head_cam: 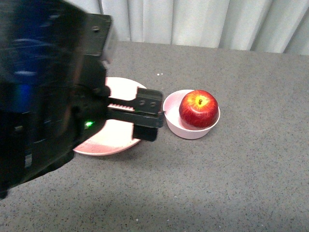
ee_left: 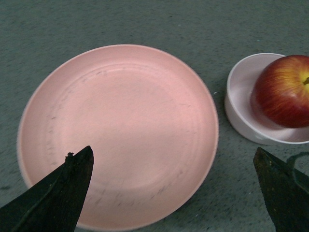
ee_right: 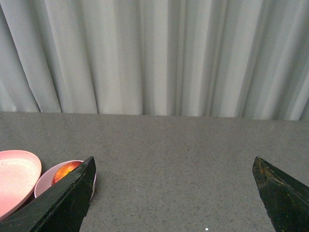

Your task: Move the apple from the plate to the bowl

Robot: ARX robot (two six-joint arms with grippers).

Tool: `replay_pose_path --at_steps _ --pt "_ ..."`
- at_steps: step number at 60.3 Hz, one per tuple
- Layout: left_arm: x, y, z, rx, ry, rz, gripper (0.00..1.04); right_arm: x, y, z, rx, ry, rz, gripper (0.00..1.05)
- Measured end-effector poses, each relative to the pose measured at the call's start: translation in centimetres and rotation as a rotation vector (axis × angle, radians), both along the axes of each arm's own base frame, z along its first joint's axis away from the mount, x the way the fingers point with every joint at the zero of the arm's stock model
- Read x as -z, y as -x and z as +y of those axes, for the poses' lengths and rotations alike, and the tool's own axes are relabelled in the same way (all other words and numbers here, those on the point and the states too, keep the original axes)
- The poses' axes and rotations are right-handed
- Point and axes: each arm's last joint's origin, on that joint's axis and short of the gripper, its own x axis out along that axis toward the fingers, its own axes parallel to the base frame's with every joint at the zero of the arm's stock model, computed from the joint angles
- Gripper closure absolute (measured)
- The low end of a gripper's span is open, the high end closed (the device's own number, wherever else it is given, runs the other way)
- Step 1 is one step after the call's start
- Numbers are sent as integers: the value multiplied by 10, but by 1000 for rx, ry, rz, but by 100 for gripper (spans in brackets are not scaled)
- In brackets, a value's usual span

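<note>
A round, glossy dark-red apple [head_cam: 198,108] with a yellow patch around its stem sits inside a small, deep, pale pink bowl [head_cam: 189,131] on a speckled grey table [head_cam: 231,183]; just beside the bowl lies a wide, shallow, salmon-pink plate [head_cam: 108,142], holding nothing. In the front view the bulky black left arm [head_cam: 48,92] fills the near left side, blurred and hard to read, and hides much of the plate; the left gripper [head_cam: 137,113] hovers over the plate's edge nearest the bowl, and its spread is hard to judge here. The left wrist view shows what the front view hides: the plate's whole scuffed face, and the two dark fingertips [ee_left: 63,193] set wide apart with nothing between them; the bowl and apple are cut off at the frame edge. The right arm is out of the front view; its wrist view shows its fingertips [ee_right: 67,198] spread wide and empty, a pale pleated curtain [ee_right: 154,58] behind the table, and only slivers of plate, bowl and apple.
</note>
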Motion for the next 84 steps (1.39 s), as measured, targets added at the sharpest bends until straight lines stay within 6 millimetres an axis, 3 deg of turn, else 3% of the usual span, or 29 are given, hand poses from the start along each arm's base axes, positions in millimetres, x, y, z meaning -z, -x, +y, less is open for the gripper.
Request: replay_pose_path --at_steps 12,18,26,33,51,66,84 --pt "-19 30 44 -117 29 -72 7 0 0 0 0 0 0 9" --pt "-24 35 51 -146 33 -111 8 0 0 0 0 0 0 9" --pt "-14 51 72 -150 35 -302 33 0 0 0 0 0 0 9" --pt "-34 64 91 -174 84 -472 52 0 0 0 3 0 0 9" --pt "-42 92 119 -177 73 -470 101 0 0 0 0 0 0 9" --pt "-59 114 134 -175 68 -490 101 0 0 0 0 0 0 9" --pt "-66 127 147 -176 67 -510 101 0 0 0 0 0 0 9"
